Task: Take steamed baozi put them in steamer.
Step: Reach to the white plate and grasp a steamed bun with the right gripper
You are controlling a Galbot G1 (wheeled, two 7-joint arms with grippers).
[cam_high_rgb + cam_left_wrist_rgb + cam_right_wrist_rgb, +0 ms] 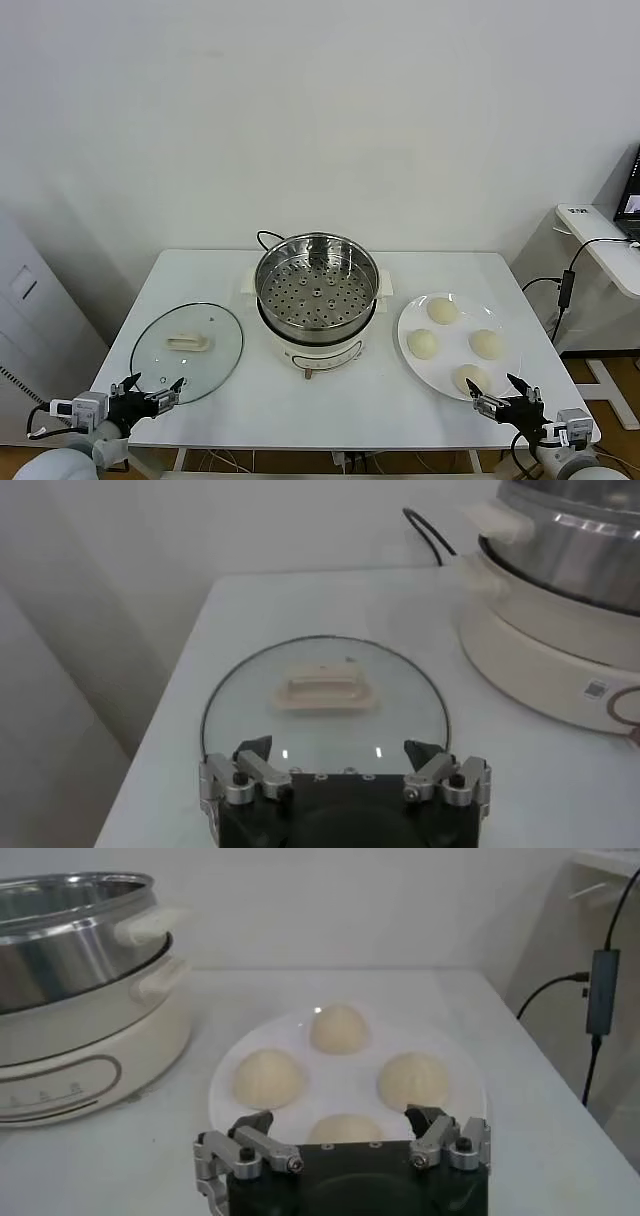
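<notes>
Right hand (506,399) — wide open — just short of four plated baozi (472,377).

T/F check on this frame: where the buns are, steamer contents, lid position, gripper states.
1. All four baozi sit on the white plate. True.
2. The steamer already holds one bun. False: its perforated basket is empty.
3. The glass lid lies flat on the table, on the robot's left of the steamer. True.
4. The right gripper is shut on a bun. False: it is open, holding nothing, at the near table edge by the plate.
5. The left gripper is open near the lid's near rim. True.
6. The lid covers the steamer. False: the steamer is uncovered.
</notes>
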